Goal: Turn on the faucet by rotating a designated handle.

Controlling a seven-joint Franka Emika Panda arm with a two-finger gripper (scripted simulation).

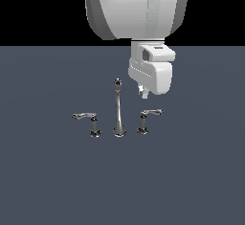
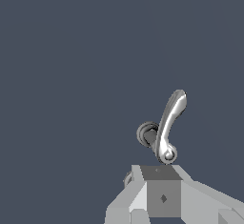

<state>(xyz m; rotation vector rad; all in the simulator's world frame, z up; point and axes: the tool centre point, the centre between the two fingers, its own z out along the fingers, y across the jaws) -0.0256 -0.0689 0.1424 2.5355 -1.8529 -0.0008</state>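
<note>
Your gripper (image 1: 143,94) hangs above and behind the handle (image 1: 149,118), which stands just beside the faucet (image 1: 118,109) on the exterior view's right; whether it is released I cannot tell, so lower beside the lever before pushing sideways.

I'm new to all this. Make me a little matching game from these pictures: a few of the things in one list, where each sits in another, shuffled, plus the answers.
Things:
1. spout
2. handle
3. other handle
4. hand

Places, in the exterior view:
A. at the view's left end of the faucet set, lever pointing left
B. in the middle, tallest piece
C. up in the air, above the right-hand lever, touching nothing
D. at the view's right of the spout, lever pointing right

Pairs: 1-B, 2-D, 3-A, 4-C
</note>
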